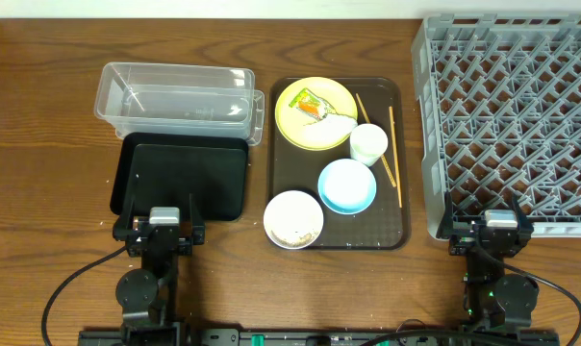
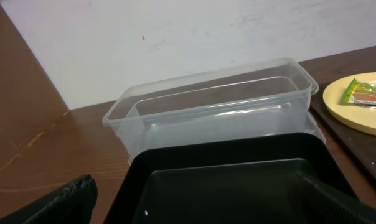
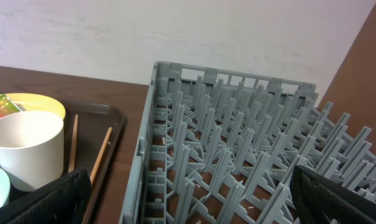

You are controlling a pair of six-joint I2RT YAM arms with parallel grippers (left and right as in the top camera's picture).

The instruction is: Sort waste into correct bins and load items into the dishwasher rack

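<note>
The crumpled wrapper [image 1: 316,107], with its orange and green scraps, is lying on the yellow plate [image 1: 295,123] in the upper part of the brown tray [image 1: 283,165] at the centre of the overhead frame. A scatter of pale grains [image 1: 292,229] is sitting inside the white bowl [image 1: 293,207] at the tray's lower left corner. The light-blue bowl [image 1: 347,185] is resting just right of the white one, and the small white cup [image 1: 368,144] is standing above it, touching the plate's lower right rim. The chopsticks [image 1: 393,144] are lying apart — one along the tray's right side, the other just right of the cup.

Left of the tray, the clear tub [image 1: 175,96] is sitting in the upper left of the frame, with the black tray [image 1: 183,178] directly below it, their edges overlapping. The grey rack [image 1: 512,125] is filling the right side, well apart from both bins, with nothing in it.

All of it is resting on the wooden surface [image 1: 40,115]. The left fingers [image 2: 57,205] are spreading wide over the near edge of the black tray, holding nothing — the right fingers [image 3: 45,202] are standing just as wide at the lower left corner of the rack, also holding nothing.
</note>
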